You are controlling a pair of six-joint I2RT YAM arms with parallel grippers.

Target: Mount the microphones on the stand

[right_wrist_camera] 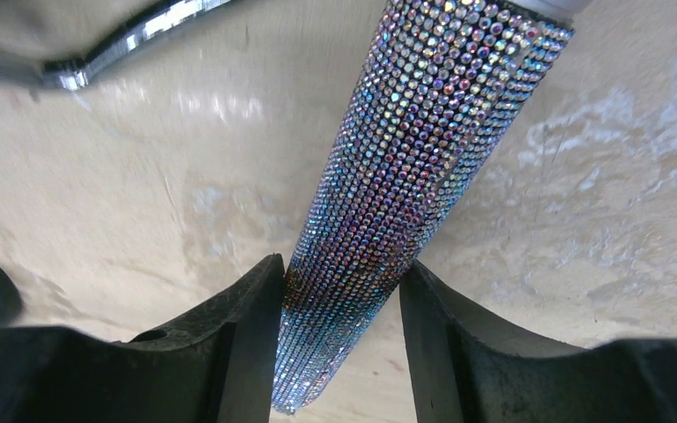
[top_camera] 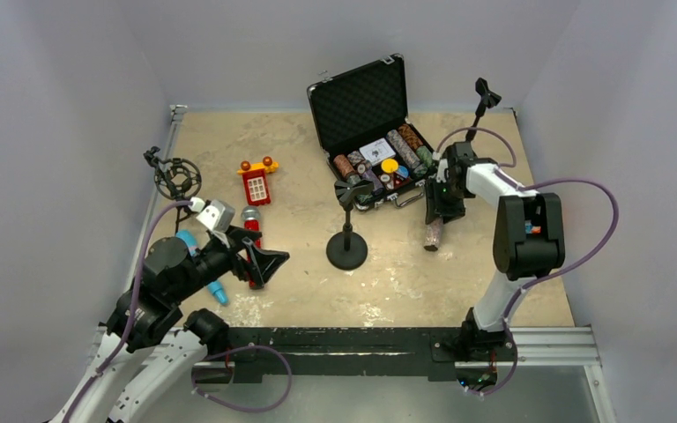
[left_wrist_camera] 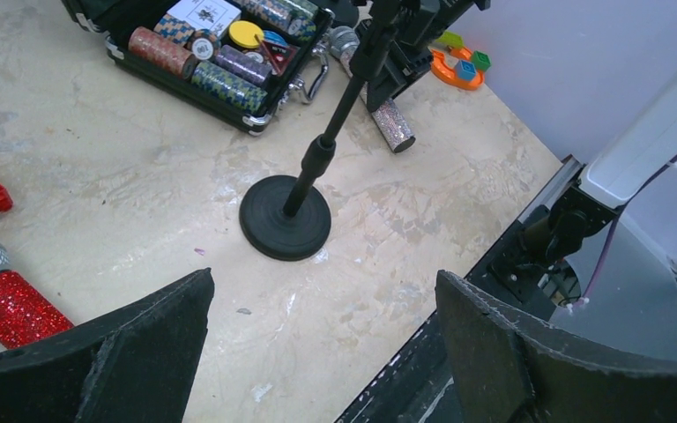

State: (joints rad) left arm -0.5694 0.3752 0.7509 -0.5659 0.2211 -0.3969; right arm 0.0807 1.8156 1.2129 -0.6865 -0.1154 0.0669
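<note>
The silver glitter microphone (right_wrist_camera: 423,159) lies tilted on the table beside the case, also in the top view (top_camera: 433,234). My right gripper (right_wrist_camera: 342,264) is shut on its handle, both fingers against its sides, seen from above (top_camera: 436,210). The black round-base stand (top_camera: 347,240) with its clip (top_camera: 353,192) stands mid-table, also in the left wrist view (left_wrist_camera: 285,216). The red glitter microphone (top_camera: 251,220) and the light-blue one (top_camera: 203,264) lie by my left gripper (top_camera: 261,257), which is open and empty (left_wrist_camera: 324,278). The red one shows at the left edge (left_wrist_camera: 4,304).
An open black case of poker chips (top_camera: 368,132) sits behind the stand. A red toy phone (top_camera: 256,183) lies at left. A shock-mount stand (top_camera: 174,176) is at the far left, another clip stand (top_camera: 485,95) at the back right. An orange toy (left_wrist_camera: 455,67) lies beyond.
</note>
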